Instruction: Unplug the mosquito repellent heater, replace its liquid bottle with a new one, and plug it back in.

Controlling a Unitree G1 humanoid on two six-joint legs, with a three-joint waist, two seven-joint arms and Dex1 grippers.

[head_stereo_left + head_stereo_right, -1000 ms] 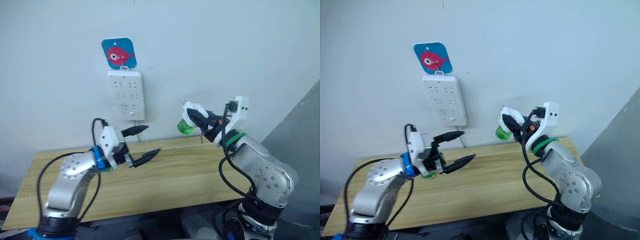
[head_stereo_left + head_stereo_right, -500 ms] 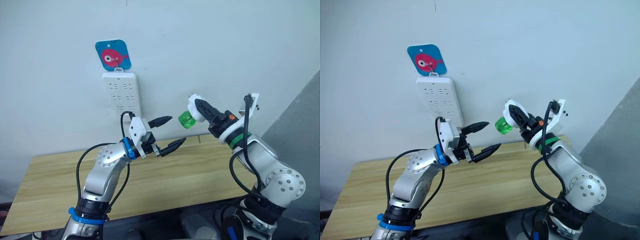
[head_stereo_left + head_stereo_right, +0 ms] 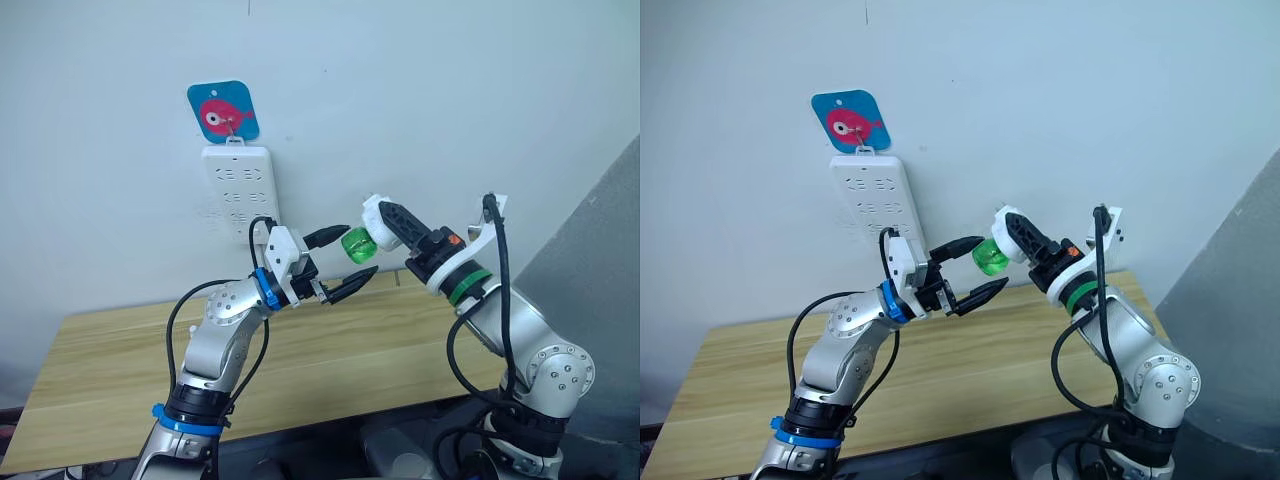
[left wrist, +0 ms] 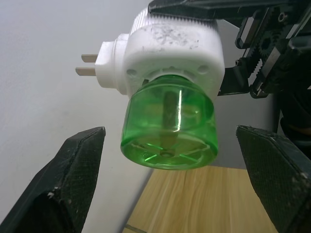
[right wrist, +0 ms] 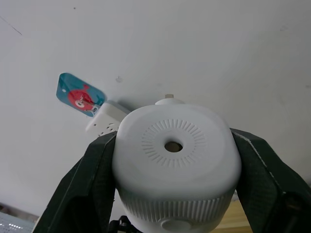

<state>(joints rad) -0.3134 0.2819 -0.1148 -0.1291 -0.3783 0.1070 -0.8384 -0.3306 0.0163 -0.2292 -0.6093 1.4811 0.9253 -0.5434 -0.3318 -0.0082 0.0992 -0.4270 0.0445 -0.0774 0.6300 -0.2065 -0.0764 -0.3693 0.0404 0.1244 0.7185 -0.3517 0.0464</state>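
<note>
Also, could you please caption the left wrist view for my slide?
Right gripper presents the unplugged mosquito repellent heater, green liquid bottle attached, between the open left gripper's fingers.

Between the right gripper's (image 5: 172,204) matt black fingers (image 5: 82,189) sits the mosquito repellent heater (image 4: 170,46), white plastic, smooth on top, finely ribbed round its rim, with two metal prongs (image 4: 87,65). Its liquid bottle (image 4: 169,124) is glossy translucent green plastic. Below, the table (image 3: 380,350) is pale wood-grain.
</note>
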